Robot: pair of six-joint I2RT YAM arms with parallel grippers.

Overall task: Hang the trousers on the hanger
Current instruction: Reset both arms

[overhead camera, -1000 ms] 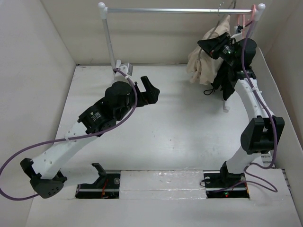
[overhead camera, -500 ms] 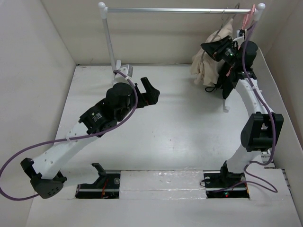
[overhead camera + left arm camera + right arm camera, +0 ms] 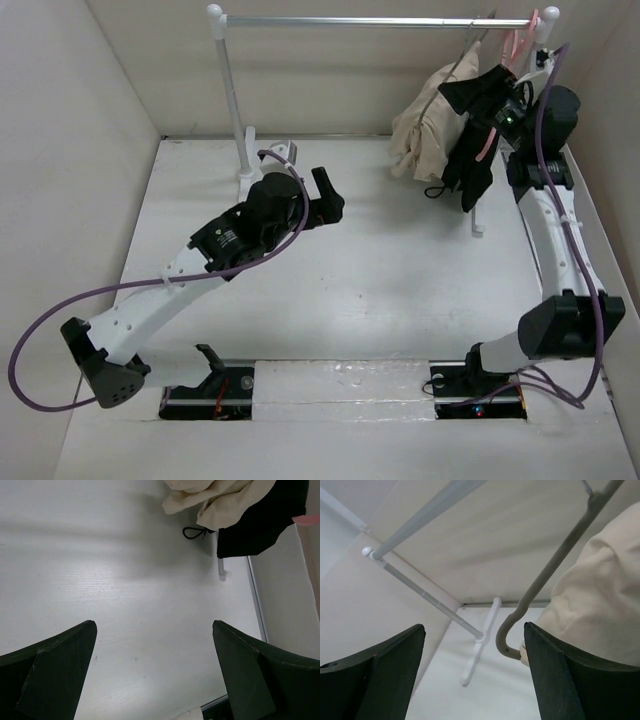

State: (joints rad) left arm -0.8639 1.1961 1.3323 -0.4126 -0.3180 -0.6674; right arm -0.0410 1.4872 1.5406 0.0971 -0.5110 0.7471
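The beige trousers (image 3: 425,135) hang bunched on the grey wire hanger (image 3: 541,575) at 1 o'clock on the rail (image 3: 380,21), so I think the job is almost done. My right end effector (image 3: 474,630) is wide open beside the hanger, holding nothing. My left end effector (image 3: 154,625) is open and empty too.

Light beige trousers (image 3: 422,135) hang bunched in crumpled folds over a thin grey wire hanger (image 3: 555,557), at the far right end of a rail (image 3: 380,21). The hanger's hook seems to rest on that rail. The lowest folds hang close above the desk (image 3: 350,270).
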